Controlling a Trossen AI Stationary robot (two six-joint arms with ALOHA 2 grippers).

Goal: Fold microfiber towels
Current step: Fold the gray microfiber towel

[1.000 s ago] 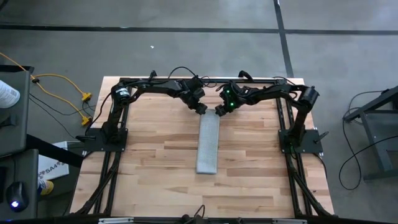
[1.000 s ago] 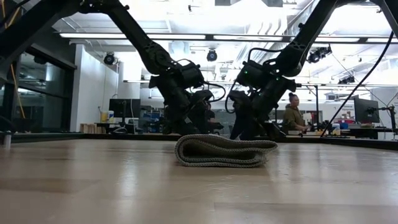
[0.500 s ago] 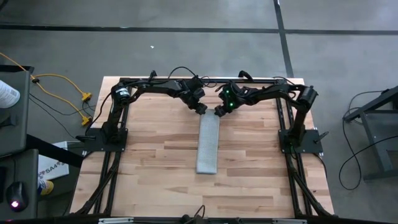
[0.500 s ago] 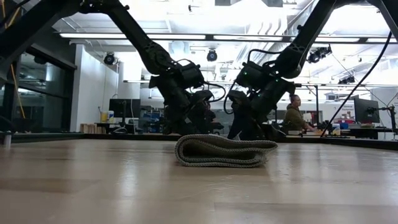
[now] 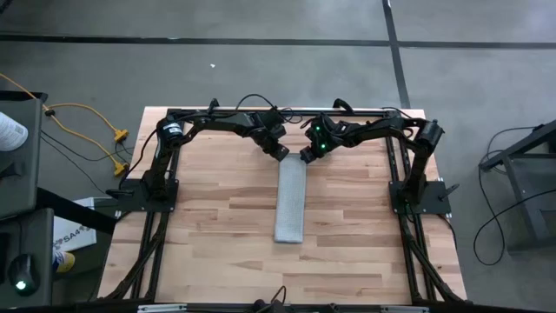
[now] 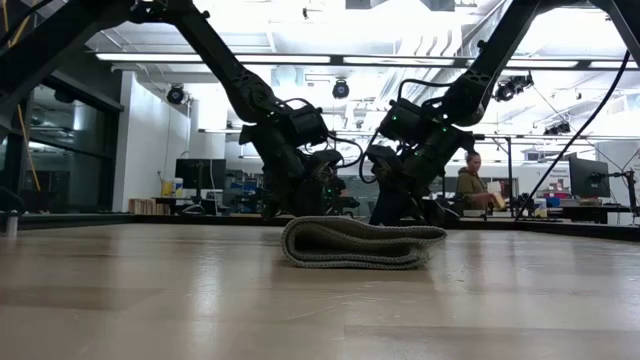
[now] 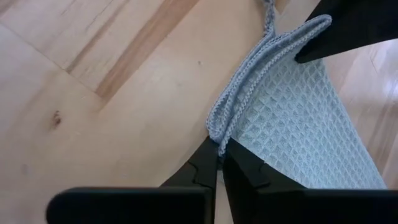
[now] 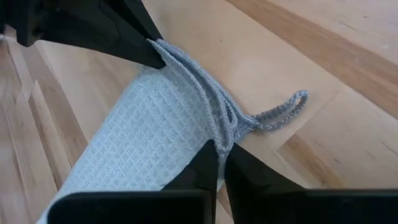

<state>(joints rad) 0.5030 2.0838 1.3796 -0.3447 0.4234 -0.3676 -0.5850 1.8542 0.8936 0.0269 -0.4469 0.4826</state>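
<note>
Left end effector (image 7: 219, 152): both dark fingers (image 7: 202, 165) are sitting pressed nearly together, with the thick stitched hem of the microfiber towel (image 7: 292, 118) running in between their tips at one corner. The towel is lying flat on the tabletop (image 7: 93, 81), light grey-blue with a waffle weave, its folded layers showing along the hem. A small hanging loop (image 7: 268, 9) is sticking out past the far corner. The tip of the right end effector (image 7: 311, 53), a dark wedge, is meeting the towel's far corner. The wooden planks are showing a darker strip and a small knot.
</note>
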